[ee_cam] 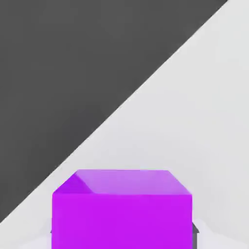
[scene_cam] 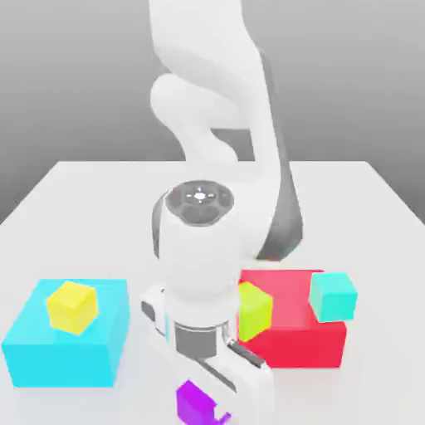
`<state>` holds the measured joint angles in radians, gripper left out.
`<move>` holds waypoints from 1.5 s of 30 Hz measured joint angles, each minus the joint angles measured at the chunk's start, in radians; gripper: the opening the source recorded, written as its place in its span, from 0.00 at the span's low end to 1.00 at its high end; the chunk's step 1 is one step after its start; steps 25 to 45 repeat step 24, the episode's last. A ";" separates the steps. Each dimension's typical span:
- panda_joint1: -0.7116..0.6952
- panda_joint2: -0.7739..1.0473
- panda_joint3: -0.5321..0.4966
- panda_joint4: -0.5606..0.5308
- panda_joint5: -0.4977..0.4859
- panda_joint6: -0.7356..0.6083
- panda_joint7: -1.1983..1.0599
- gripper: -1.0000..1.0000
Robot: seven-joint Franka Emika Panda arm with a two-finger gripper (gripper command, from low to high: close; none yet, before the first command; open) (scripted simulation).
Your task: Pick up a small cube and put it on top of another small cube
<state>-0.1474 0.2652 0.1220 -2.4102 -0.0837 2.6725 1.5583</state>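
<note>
A small purple cube (scene_cam: 196,404) sits at the near edge of the white table (scene_cam: 83,207), low in the exterior view. My gripper (scene_cam: 204,400) has come straight down over it and is shut on it, the cube showing between the fingers. In the hand view the purple cube (ee_cam: 121,209) is very close, with the table surface behind it. A small yellow cube (scene_cam: 73,306) rests on a large cyan block (scene_cam: 58,353). A yellow-green cube (scene_cam: 253,310) and a small cyan cube (scene_cam: 333,295) rest on a large red block (scene_cam: 303,340).
The cyan block lies to the exterior view's left of the arm and the red block to its right, both close to the hand. The white arm (scene_cam: 216,124) rises over the middle of the table and hides part of the red block.
</note>
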 joint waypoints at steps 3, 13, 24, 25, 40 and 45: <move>0.002 -0.105 0.021 -0.050 0.000 -0.058 -0.093 0.00; 0.088 -0.465 0.033 -0.225 0.102 -0.238 -0.496 0.00; 0.137 -0.458 0.027 -0.344 0.139 -0.111 -0.656 1.00; 0.137 -0.458 0.027 -0.344 0.139 -0.111 -0.656 1.00; 0.137 -0.458 0.027 -0.344 0.139 -0.111 -0.656 1.00; 0.137 -0.458 0.027 -0.344 0.139 -0.111 -0.656 1.00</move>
